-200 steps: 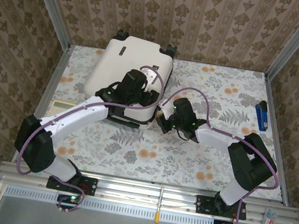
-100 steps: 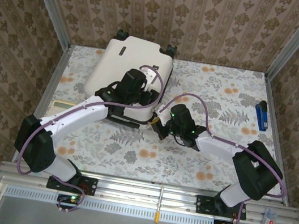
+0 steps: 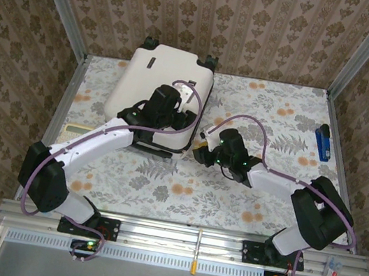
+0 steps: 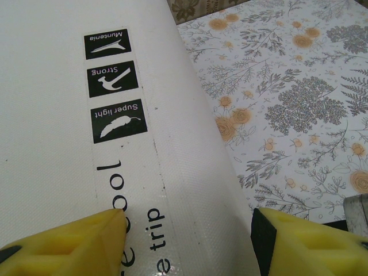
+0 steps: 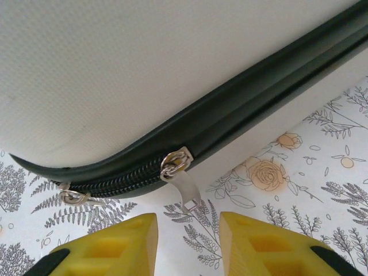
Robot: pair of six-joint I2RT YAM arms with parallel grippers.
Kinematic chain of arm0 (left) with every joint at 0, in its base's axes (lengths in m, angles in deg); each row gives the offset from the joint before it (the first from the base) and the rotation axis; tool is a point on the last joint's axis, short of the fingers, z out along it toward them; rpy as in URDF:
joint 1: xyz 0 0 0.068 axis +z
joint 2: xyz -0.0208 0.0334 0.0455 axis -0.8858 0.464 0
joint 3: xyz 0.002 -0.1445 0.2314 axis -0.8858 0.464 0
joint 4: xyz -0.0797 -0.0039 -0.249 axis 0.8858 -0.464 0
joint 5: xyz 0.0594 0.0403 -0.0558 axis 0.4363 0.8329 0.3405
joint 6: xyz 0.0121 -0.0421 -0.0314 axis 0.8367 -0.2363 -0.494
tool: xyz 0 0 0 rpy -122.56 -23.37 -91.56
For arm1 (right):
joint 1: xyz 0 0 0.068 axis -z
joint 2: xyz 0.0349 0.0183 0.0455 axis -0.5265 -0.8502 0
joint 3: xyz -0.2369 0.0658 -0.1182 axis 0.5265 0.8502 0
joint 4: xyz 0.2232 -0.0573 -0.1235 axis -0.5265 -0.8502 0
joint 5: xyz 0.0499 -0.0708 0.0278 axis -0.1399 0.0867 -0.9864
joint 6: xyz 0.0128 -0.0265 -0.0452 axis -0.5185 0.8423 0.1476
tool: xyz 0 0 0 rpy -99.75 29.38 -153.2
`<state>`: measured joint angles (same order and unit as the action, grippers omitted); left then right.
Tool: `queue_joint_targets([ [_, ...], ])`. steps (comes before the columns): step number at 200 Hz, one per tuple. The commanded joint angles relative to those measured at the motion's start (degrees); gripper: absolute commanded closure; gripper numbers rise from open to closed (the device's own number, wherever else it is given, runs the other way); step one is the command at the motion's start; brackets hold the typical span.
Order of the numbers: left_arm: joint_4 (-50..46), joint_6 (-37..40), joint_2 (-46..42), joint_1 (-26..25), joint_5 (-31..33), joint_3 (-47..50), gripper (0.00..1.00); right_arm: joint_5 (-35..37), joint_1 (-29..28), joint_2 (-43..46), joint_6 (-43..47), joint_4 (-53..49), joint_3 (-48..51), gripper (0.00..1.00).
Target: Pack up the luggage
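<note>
The luggage [image 3: 158,80] lies flat and shut at the far left of the floral surface [image 3: 273,117], wheels toward the back wall. Its dark zip seam [image 5: 241,98] runs round the near right corner.

The relation that counts is at that corner. The right pincer [image 3: 199,155] sits low beside it, and in its wrist view the zip pull [image 5: 183,187] hangs straight ahead of the yellow fingertips [image 5: 132,230], just beyond them and nearly in line with the gap. The tab's long axis points down toward that gap, while the seam crosses the view on a slant, rising to the right. A second slider [image 5: 72,197] lies further left along the curve. The right pincer [image 5: 188,227] is released — narrow gap, nothing in it.

The left pincer [image 3: 179,109] is over the shell, also released and spread wide. It straddles the right edge of the lid [image 4: 57,144], one finger above the printed marks and the other out past the edge. Whether it presses on the shell I cannot tell.

The right arm is much the nearer to the pull, so the likely next move is a short advance to pinch the tab, then a draw along the seam.
</note>
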<state>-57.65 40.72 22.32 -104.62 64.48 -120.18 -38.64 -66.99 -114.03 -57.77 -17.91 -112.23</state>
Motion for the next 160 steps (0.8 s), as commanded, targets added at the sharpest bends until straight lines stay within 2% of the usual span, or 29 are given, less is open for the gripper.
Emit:
queue_joint_targets([
  [1,-12.5,-3.1,3.7,-0.4,-6.2,3.1,0.39,-1.1,0.4,-1.1,-0.2,1.2,-1.8,0.65],
  [39,-12.8,-3.1,3.2,-0.3,-5.9,3.4,0.39,-5.6,0.5,-3.5,1.7,1.1,-3.7,0.64],
  [74,-12.8,-3.1,2.8,-0.3,-5.7,3.5,0.39,-4.6,0.5,-6.0,3.3,0.4,-5.2,0.65],
  [82,-12.9,-3.1,2.8,-0.3,-5.8,3.5,0.39,-3.9,0.7,-6.7,3.7,0.4,-5.7,0.66],
  [96,-12.8,-3.1,2.9,-0.4,-6.0,3.5,0.39,-2.7,0.8,-8.1,4.6,0.1,-6.9,0.76],
  [112,-12.9,-3.1,2.8,-0.3,-6.0,3.5,0.39,-1.8,1.0,-9.2,5.6,-0.8,-8.1,0.80],
  [160,-13.0,-3.1,2.3,-0.3,-5.9,3.8,0.39,-0.5,1.3,-11.8,6.3,1.4,-8.9,0.82],
])
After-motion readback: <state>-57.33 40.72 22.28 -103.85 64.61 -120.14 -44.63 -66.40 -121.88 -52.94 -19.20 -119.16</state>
